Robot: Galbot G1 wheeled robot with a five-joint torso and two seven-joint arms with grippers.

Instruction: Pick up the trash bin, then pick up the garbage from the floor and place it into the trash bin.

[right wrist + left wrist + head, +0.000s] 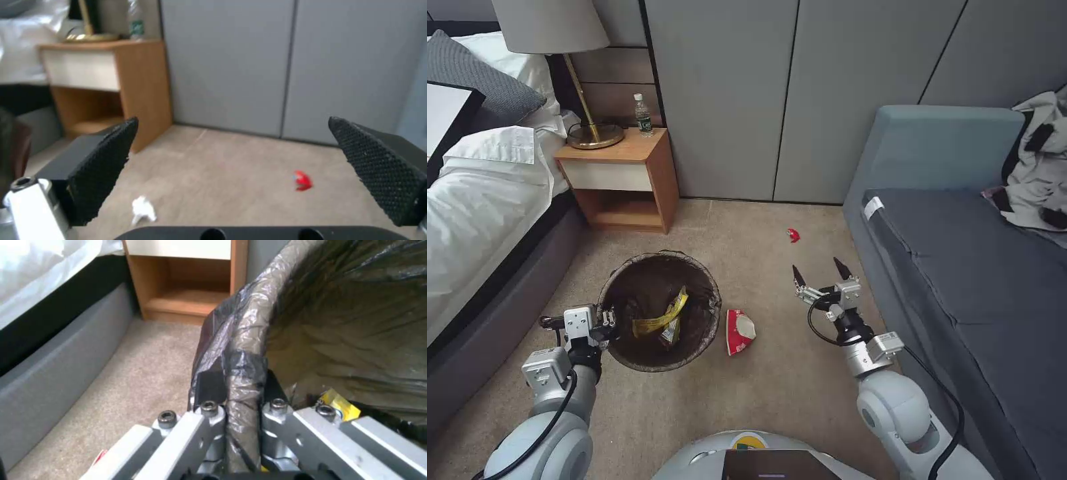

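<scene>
The trash bin [627, 280], round and lined with a dark brown bag, is in front of me to the left. My left gripper [606, 331] is shut on its left rim [249, 336]. One finger [209, 386] is outside the bag-covered rim and the other is inside. Yellow wrappers [660, 320] lie in the bin [340, 405]. On the carpet are a red-and-white wrapper [739, 331] beside the bin, a red scrap [793, 235] [303, 180] farther off, and a white tissue [143, 208]. My right gripper [820, 271] [233, 121] hangs open above the carpet, holding nothing.
A wooden nightstand [620, 180] with a brass lamp [594, 133] and a water bottle [642, 115] stands past the bin. The bed [487, 213] runs along the left and a grey sofa [960, 267] along the right. Grey wall panels [800, 100] close the far side.
</scene>
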